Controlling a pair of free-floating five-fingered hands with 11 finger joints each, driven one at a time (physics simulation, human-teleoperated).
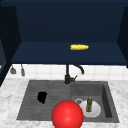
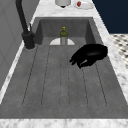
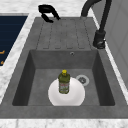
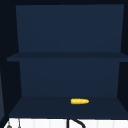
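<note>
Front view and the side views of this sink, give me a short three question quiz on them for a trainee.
1. True or false: the green bottle stands upright on the white plate in the sink basin.
2. Multiple choice: the corn cob lies A) in the basin, B) on the cabinet shelf above the sink, C) on the drainboard.
3. Fill in: the left hand hovers over the ribbed ______, its fingers curled and holding nothing.

Key: 1 true; 2 B; 3 drainboard.
</note>
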